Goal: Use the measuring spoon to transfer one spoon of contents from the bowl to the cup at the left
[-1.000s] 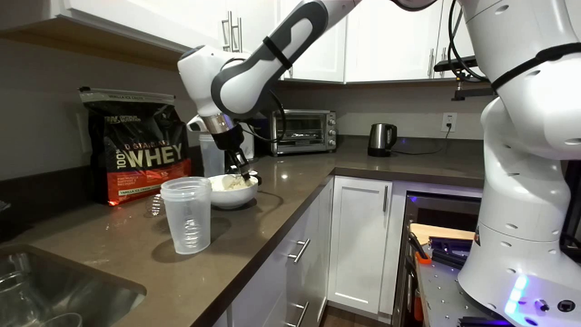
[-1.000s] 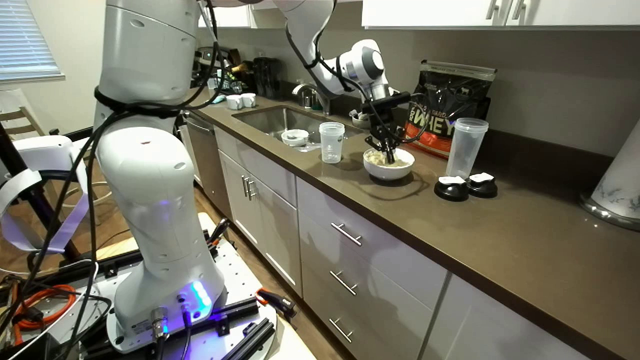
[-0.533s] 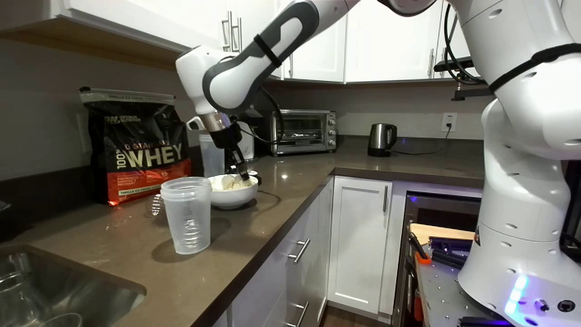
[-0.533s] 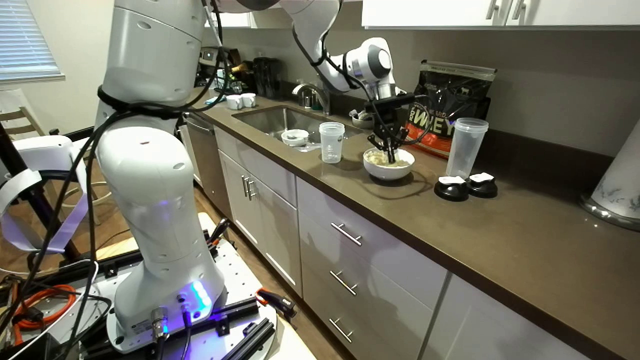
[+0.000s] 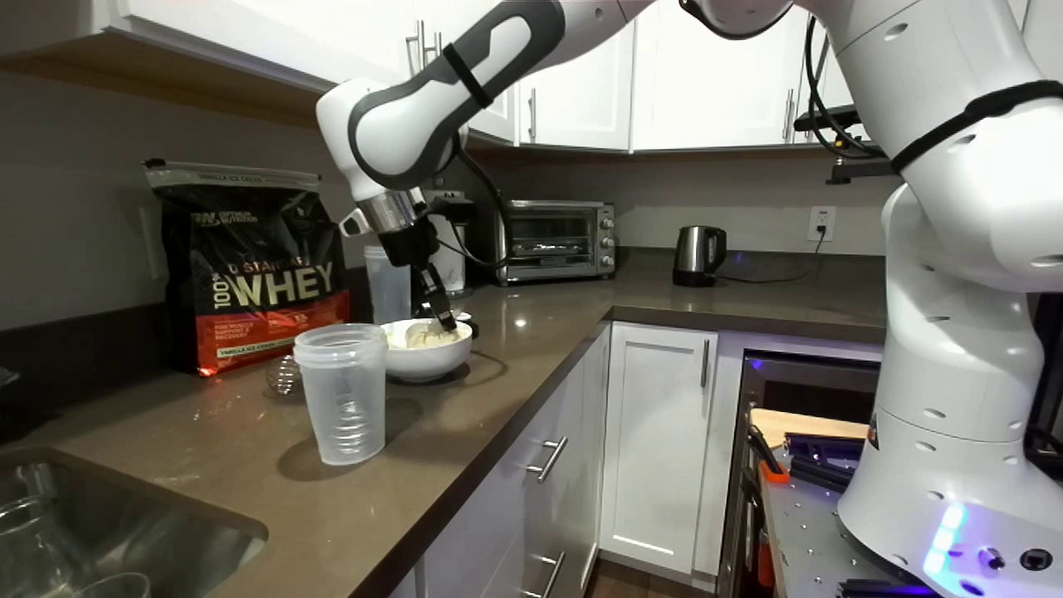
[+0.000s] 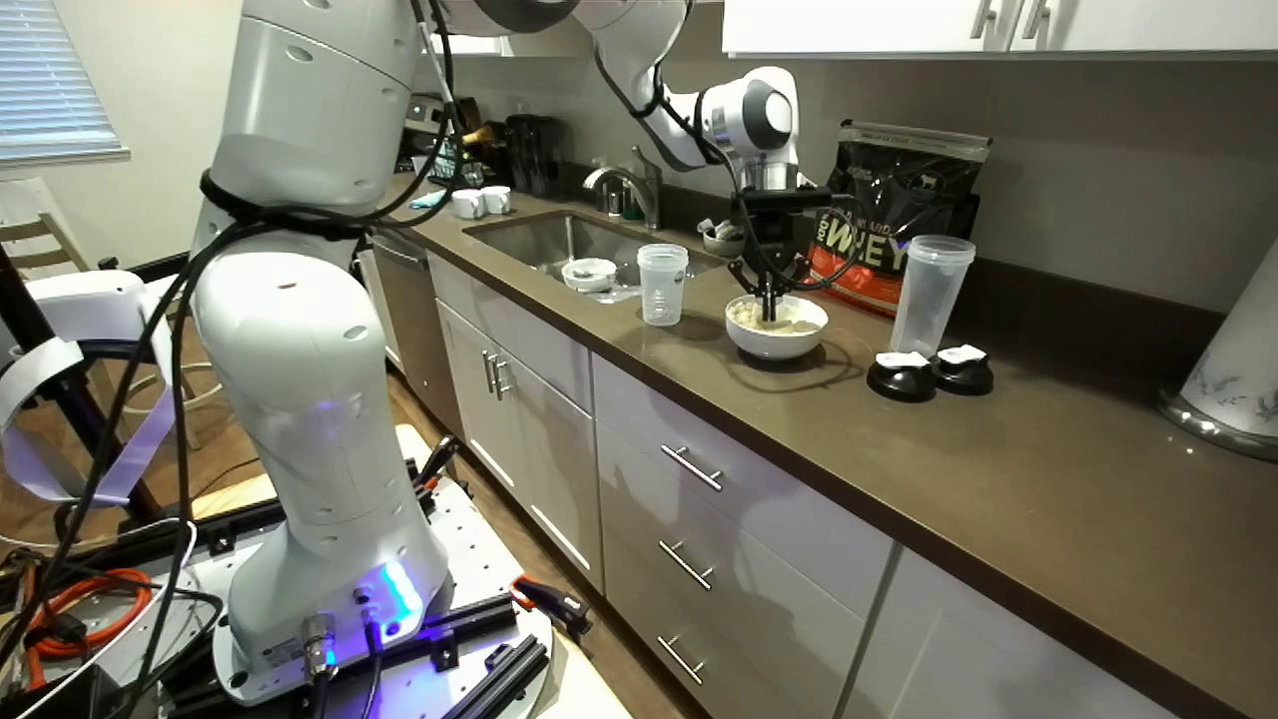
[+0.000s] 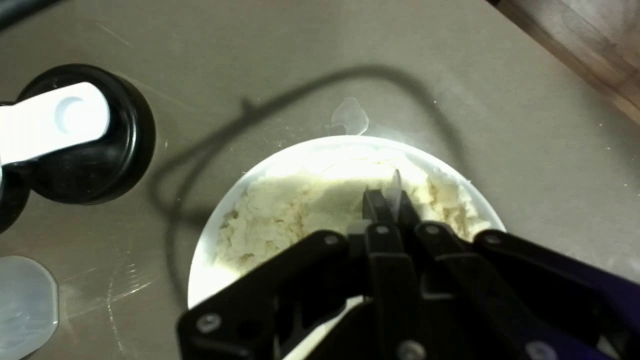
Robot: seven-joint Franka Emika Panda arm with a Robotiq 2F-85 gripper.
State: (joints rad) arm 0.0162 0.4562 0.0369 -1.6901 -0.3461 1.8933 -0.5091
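Pinching the measuring spoon [image 7: 396, 192] between fingers [image 7: 375, 204] nearly together, over the contents [image 7: 265, 215], toward one o'clock of the bowl [image 7: 204, 280] in the wrist view. In an exterior view, near the cup [image 5: 340, 390], upright on the worktop [image 5: 224, 440] at the bowl's eight o'clock.

Brown surface [image 6: 998, 469] along a grey wall [image 6: 1098, 180]. White cabinets [image 5: 581, 108] above, white drawers [image 6: 779, 559] below. Wood floor [image 7: 600, 30]. Slatted window blinds [image 6: 50, 90], pale blue.

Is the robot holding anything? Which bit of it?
The gripper is pinching the measuring spoon, seemingly by its handle. Only a thin, pale sliver shows between the fingers, so I can't be sure.
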